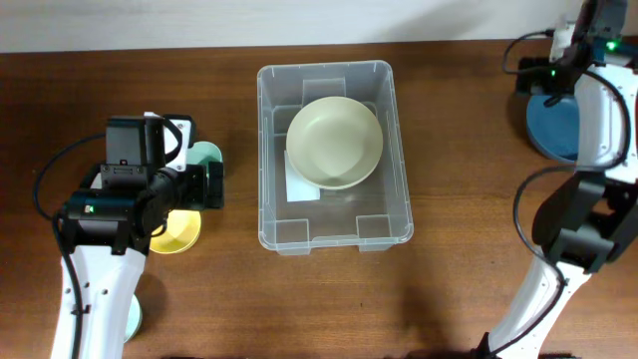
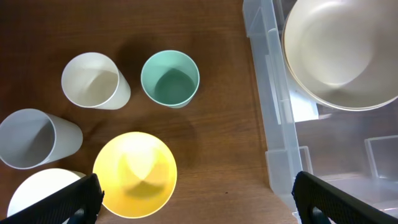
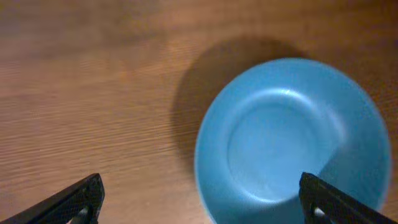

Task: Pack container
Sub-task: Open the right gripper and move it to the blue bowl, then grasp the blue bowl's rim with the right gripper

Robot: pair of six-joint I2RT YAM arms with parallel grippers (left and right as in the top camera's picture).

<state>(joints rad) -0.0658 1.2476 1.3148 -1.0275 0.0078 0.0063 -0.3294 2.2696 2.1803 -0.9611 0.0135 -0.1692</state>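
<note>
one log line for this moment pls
container: cream bowl inside | left gripper: open, empty, near teal cup | right gripper: open, above blue plate

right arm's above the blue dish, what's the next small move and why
Probably lower the right pincer straight down. It is open above the round blue plastic bowl on the wooden table, with the bowl's rim between its fingers: one over the inside, one over bare wood. The large clear plastic bin so far holds only a pale green bowl.
</note>
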